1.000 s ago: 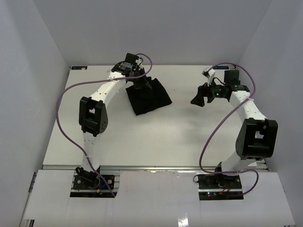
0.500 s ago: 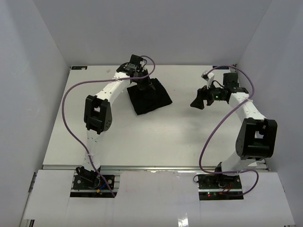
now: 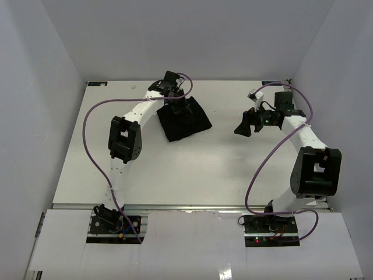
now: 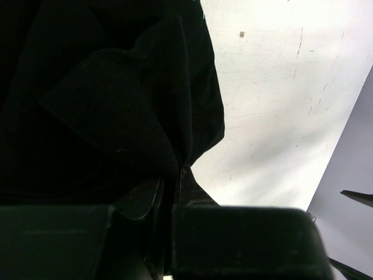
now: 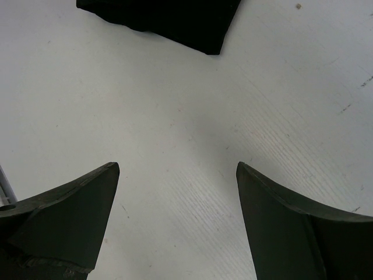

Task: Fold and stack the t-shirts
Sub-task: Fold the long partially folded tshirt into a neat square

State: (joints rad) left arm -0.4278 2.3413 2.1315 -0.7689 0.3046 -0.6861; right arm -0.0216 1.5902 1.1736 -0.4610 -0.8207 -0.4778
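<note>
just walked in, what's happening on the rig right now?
The left gripper is shut on a pinch of the black t-shirt, which lies as a compact folded heap toward the far side of the table. The right gripper is open, holding nothing, above bare table to the shirt's right. Only one shirt shows, so no stack yet.

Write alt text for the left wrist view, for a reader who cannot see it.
The left gripper is pinched shut on a raised fold of the black t-shirt, which fills the upper left of the view. Bare white table, lightly scuffed, shows to the right of the cloth.
</note>
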